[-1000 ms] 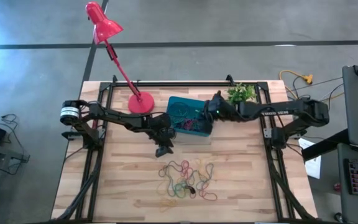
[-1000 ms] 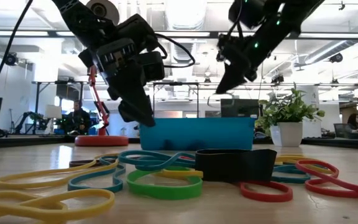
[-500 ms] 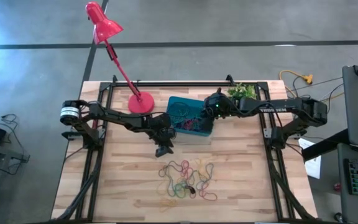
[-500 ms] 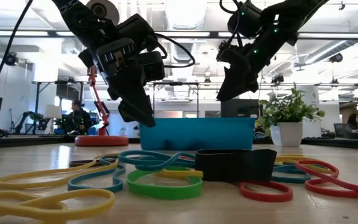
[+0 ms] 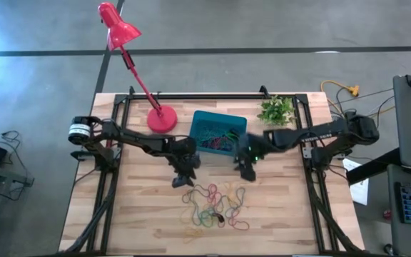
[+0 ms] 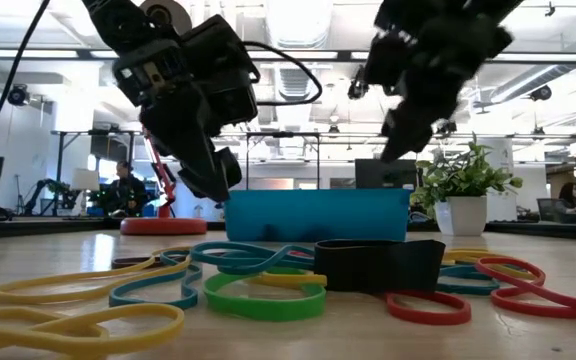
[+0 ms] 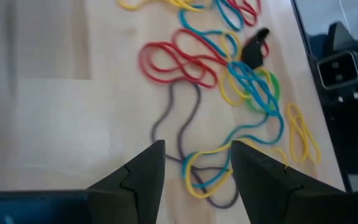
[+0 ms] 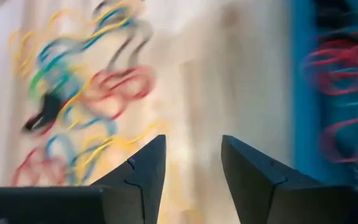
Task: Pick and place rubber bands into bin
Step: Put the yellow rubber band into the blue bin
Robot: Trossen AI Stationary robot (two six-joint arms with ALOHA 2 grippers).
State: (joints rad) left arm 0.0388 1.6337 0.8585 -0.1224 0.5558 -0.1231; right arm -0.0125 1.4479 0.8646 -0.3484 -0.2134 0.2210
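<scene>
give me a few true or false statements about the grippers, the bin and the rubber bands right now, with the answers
1. The bin already holds some rubber bands. True.
2. The right gripper is shut on a red rubber band. False: its fingers are apart and nothing is between them.
3. The loose rubber bands lie on the table in front of the bin. True.
4. The left gripper is reaching inside the bin. False: it hangs open above the table between the bin and the pile.
5. The red lamp stands inside the bin. False: its base sits on the table beside the bin.
</scene>
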